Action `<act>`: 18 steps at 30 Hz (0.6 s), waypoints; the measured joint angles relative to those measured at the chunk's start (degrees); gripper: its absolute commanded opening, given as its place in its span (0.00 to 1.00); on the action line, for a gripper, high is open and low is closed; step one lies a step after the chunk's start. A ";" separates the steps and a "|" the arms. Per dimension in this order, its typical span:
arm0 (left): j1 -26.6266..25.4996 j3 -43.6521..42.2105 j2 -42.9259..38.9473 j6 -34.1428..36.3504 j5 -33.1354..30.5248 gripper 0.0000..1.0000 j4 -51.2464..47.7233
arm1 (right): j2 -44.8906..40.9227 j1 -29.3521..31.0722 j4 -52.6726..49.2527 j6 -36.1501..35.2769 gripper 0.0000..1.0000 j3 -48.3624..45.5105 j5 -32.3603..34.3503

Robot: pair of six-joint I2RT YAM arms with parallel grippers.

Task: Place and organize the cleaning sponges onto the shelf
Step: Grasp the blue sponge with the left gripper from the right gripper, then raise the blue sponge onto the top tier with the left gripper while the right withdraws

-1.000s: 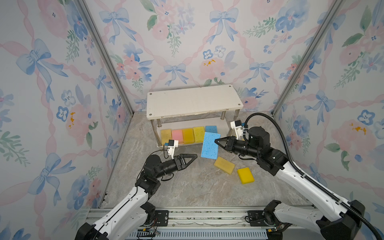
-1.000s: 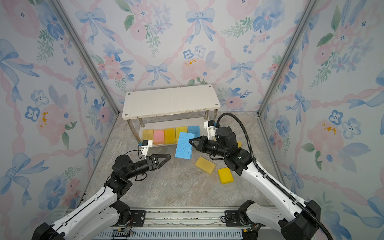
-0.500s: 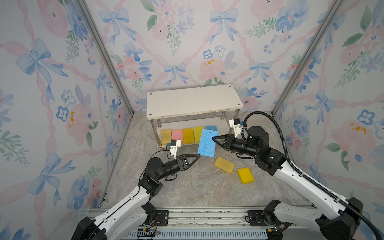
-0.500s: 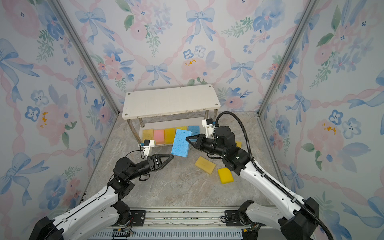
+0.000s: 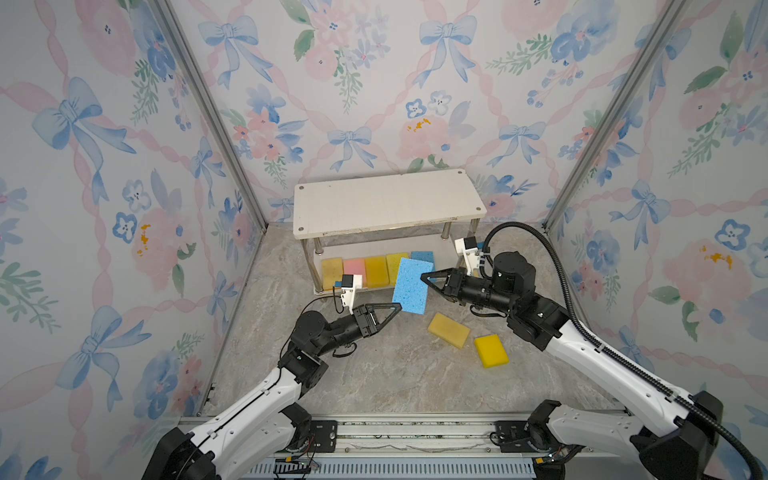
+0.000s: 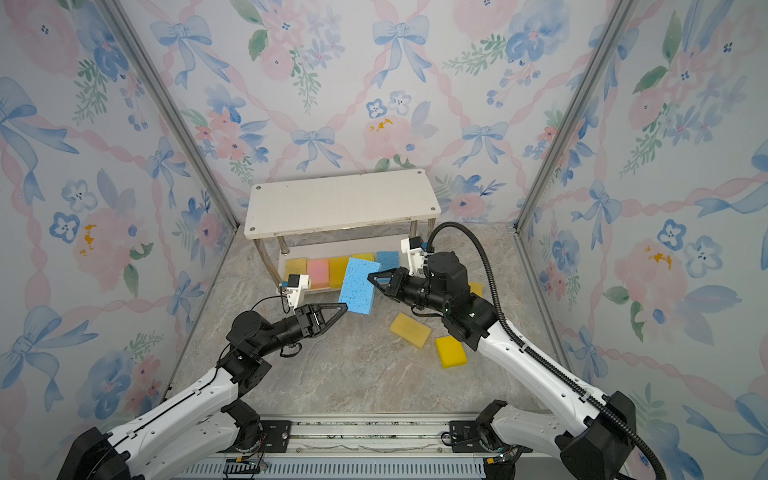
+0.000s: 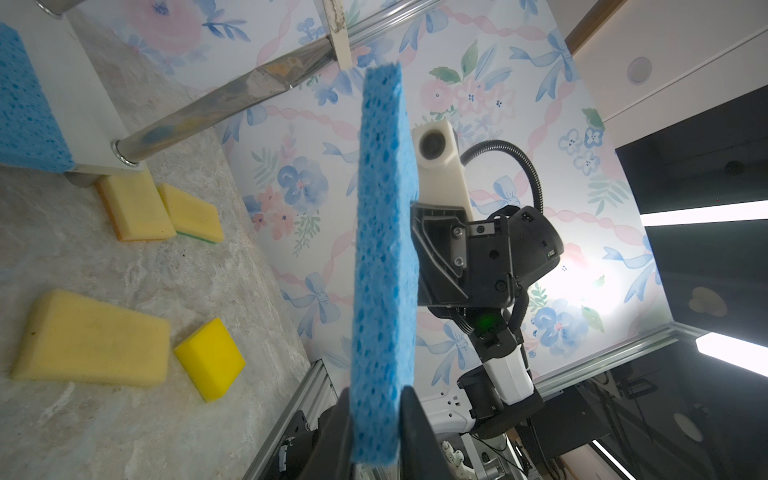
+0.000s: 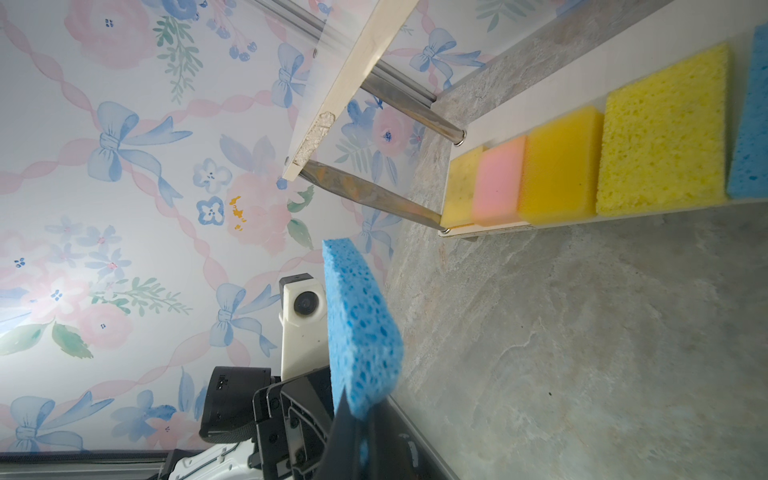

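Handover in mid-air, just in front of the shelf (image 5: 386, 199). A second ago the left gripper (image 5: 397, 307) stood wide and short of the blue sponge (image 5: 411, 286). Now its jaws have narrowed onto that sponge's lower corner. The right gripper (image 5: 424, 276) is still clamped on the opposite long edge. Both pincers hold the one sponge, clear of the floor, before the shelf's lower board.

My reading: transfer half done. The right must let go before the left can carry it in. Lower board holds five in a row: yellow, pink sponge (image 5: 354, 266), two yellow, blue. Top board bare.

Views:
- Both top views show two loose yellow sponges (image 5: 449, 330) on the floor in front of the shelf.
- The left wrist view shows the fingers (image 7: 415, 428) pressing both faces of the sponge. It also shows two further sponges (image 7: 135, 208) off the shelf's right end, largely hidden by the right arm from above.
- Right wrist view shows its own pinch squeezing the sponge thin, with the shelf row beyond
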 measured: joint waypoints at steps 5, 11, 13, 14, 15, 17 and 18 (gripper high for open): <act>0.00 0.00 -0.02 0.44 0.00 0.00 0.17 | 0.09 0.00 0.04 -0.17 0.51 0.00 0.07; 2.78 0.00 -4.92 0.52 -0.35 0.00 -2.05 | -0.90 -0.92 -4.72 -3.67 0.78 0.42 0.33; 5.01 0.76 -8.22 1.46 -0.68 0.00 -5.73 | -2.78 -1.95 -6.88 -4.94 0.79 0.15 0.59; 6.32 1.95 -9.73 2.38 -0.79 0.00 -8.31 | -4.15 -2.67 -7.72 -5.40 0.80 -0.35 0.72; 7.74 3.82 -10.75 3.50 -0.87 0.00 -11.08 | -5.84 -3.52 -8.37 -5.90 0.80 -1.16 0.92; 10.29 8.41 -11.52 5.70 -0.90 0.00 -16.24 | -8.61 -4.68 -9.66 -6.56 0.80 -2.62 1.14; 11.52 11.19 -11.54 6.99 -0.90 0.00 -18.78 | -9.66 -4.98 -10.32 -6.91 0.80 -3.30 1.16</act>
